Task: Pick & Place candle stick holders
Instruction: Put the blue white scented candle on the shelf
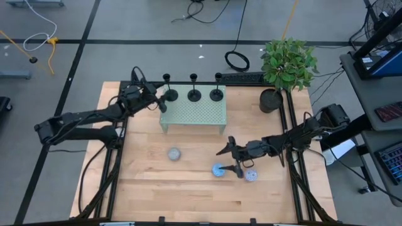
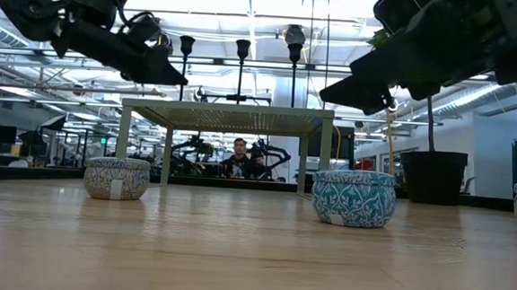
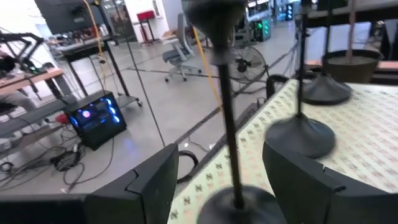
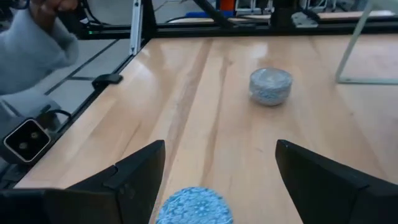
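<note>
The left gripper's (image 3: pixel 217 186) two dark fingers (image 3: pixel 152 183) are standing spread, one on each side of the thin stem of the leftmost candle stick holder (image 1: pixel 169 94), without touching it. That holder is sitting at the far left corner of the green perforated stand (image 1: pixel 195 116), and the left gripper (image 1: pixel 160 100) is hanging just beside its disc base, with the left arm reaching in from the table's left edge. The middle candle stick holder (image 1: pixel 194 94) and the rightmost candle stick holder (image 1: pixel 217 93) are standing upright along the same far edge of the stand, a little apart from one another.

The right gripper's (image 4: pixel 217 180) fingers (image 4: pixel 140 174) are also spread wide, gripping nothing. In the high view the right gripper (image 1: pixel 229 150) is hovering over the near right part of the wooden table (image 1: pixel 151 188), just above and beside the blue patterned tin (image 1: pixel 218 170). A white patterned tin (image 1: pixel 251 175) is lying just to the right of it, and a grey patterned tin (image 1: pixel 174 154) is resting well to the left, near the stand's near edge.

A potted plant (image 1: pixel 286 66) in a black pot is standing at the table's far right corner. A person (image 2: pixel 239 159) is showing in the room beyond the table.
</note>
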Available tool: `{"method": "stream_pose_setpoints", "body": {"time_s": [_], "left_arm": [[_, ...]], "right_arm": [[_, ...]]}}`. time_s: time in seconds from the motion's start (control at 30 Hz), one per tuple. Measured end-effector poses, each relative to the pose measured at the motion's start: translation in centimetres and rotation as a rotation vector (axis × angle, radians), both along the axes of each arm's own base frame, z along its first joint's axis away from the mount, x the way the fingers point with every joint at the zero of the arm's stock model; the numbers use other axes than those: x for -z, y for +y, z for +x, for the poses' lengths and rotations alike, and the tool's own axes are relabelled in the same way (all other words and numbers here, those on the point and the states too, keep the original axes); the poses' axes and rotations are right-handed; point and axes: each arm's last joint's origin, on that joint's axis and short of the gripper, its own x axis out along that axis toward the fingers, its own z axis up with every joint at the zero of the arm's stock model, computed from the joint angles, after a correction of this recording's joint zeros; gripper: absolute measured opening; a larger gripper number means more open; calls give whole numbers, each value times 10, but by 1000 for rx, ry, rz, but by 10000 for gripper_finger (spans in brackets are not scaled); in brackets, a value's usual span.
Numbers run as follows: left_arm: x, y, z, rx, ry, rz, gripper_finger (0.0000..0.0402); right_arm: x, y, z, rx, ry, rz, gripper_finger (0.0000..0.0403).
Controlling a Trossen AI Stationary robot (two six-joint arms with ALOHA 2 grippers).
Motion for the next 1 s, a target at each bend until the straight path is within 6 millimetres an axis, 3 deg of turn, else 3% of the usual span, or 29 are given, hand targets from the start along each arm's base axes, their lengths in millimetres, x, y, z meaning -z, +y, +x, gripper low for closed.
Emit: {"method": "stream_pose_setpoints", "body": {"time_s": [0.5, 0.73, 1.0], "left_arm": [[-20, -38, -13, 161, -52, -19, 241], [-20, -46, -10, 208, -51, -20, 241], [-20, -49, -9, 227, -49, -21, 241]], "right_arm": [[38, 16, 8, 37, 54, 7, 318], [57, 17, 8, 31, 132, 35, 318], [65, 19, 10, -9, 138, 72, 318]]}}
